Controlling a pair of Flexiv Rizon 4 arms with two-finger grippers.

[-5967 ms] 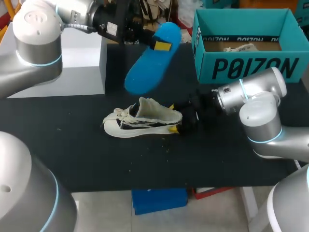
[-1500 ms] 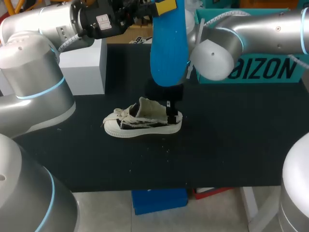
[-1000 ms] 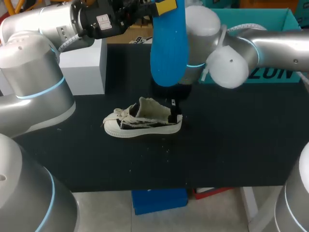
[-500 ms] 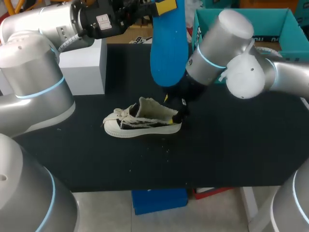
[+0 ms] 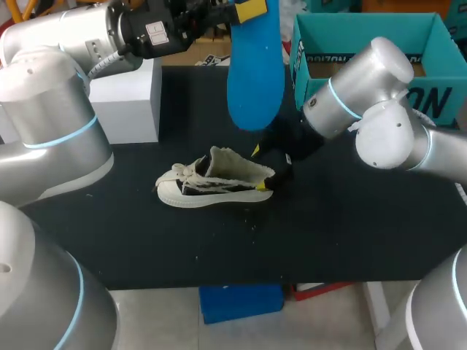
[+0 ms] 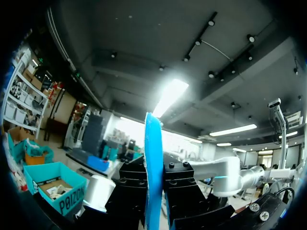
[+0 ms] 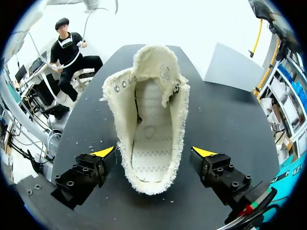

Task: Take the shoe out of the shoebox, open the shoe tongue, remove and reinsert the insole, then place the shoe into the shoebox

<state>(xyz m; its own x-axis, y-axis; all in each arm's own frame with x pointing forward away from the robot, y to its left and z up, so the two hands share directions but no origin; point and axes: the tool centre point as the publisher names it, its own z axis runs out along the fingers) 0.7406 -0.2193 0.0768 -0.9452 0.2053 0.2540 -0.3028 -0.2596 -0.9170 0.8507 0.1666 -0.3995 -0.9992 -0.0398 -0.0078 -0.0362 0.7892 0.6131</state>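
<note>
My left gripper [image 5: 246, 10] is pinching the top end of the flat bright blue foam insole [image 5: 255, 73] and holds it high over the black table [image 5: 328, 233]. In the left wrist view the insole stands edge-on, with a finger pressed on each side. Its long axis is nearly vertical. The lower, rounded end hangs above the heel end of the cream canvas shoe with frayed edges [image 5: 215, 182], well apart from it.

The shoe lies on its sole, outside the teal cardboard shoebox [image 5: 365, 17]. Its long axis runs across the table, toe toward my left arm's side and heel toward my right arm's side.

My right gripper [image 7: 153, 152] is at the heel, low over the table. Its fingers are spread, one on each side of the heel, close to the collar but, as far as I can see, not touching it. From there I look straight along the shoe into its open mouth.

I judge that the insole must come down toe-end first into this mouth, so it must tilt toward the shoe's axis. The right gripper is the nearer one to steady the heel.
</note>
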